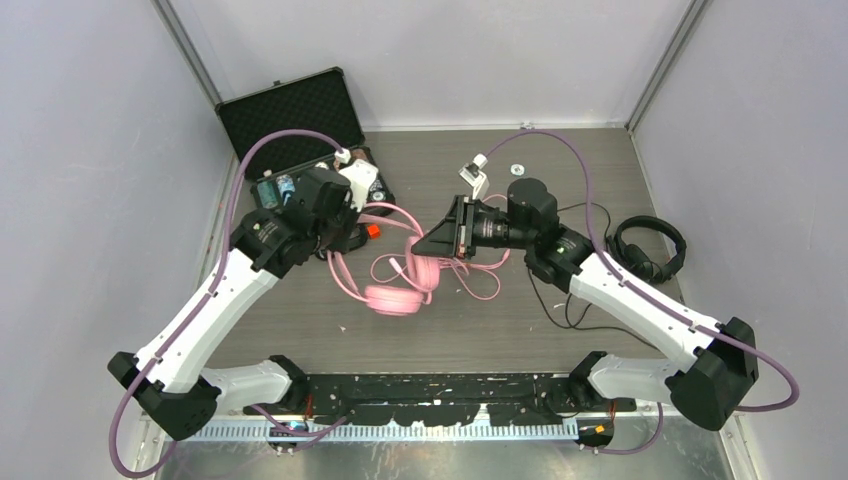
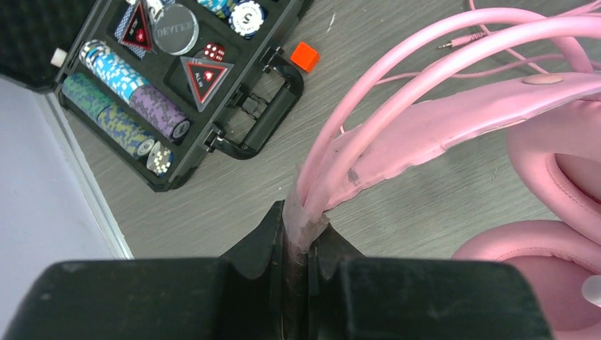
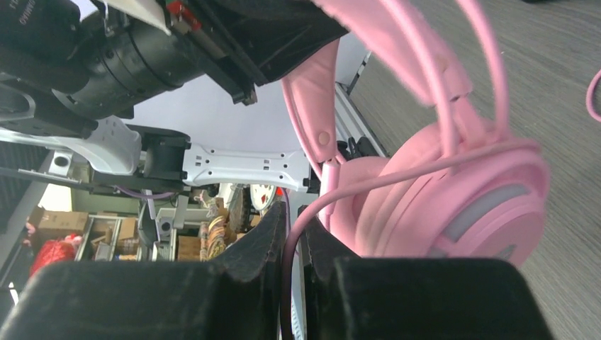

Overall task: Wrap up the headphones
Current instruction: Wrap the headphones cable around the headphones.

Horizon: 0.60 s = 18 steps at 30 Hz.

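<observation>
Looking over the grey worktop, I see the biggest thing on it is the open black case at the far left, its tray packed with poker chips. Near the middle hang the pink headphones, both ear cups in the air and the headband lifted up toward my left side. The smaller black headphones sit well apart at the right edge, untouched, with a thin black cable trailing toward the centre.

My left tool is clamped tight on the pink headband, its two thin rods and padded strap coming straight out from between the fingers. My right tool has the pink cable running through a narrow gap between its fingers, just beside an ear cup; whether it pinches the cable I cannot tell.

A little orange cube rests just beside the case's handle, and the cable's plug lies loose on the wood.
</observation>
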Available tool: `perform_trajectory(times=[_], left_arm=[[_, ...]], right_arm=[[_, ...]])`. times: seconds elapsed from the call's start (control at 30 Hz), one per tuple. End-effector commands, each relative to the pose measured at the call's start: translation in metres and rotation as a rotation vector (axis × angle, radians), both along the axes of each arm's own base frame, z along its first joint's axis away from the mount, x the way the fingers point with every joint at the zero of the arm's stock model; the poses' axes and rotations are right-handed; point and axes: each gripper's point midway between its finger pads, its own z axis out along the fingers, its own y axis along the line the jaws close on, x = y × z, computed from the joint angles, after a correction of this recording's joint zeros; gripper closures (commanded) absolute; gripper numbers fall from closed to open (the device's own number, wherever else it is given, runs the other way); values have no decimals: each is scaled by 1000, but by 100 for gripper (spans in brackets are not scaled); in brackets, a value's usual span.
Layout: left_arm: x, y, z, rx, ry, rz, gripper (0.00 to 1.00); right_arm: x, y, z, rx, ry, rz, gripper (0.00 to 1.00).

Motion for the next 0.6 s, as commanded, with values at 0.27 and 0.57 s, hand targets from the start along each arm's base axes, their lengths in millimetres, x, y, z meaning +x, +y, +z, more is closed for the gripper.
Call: perform_trajectory(times=[0.27, 0.57], left_arm=[[6, 20, 20, -196, -105, 333, 100], [2, 17, 28, -437, -138, 478, 100]], right_arm=[[-18, 18, 34, 70, -127, 24, 83], [-24, 39, 39, 63, -161, 46, 84]])
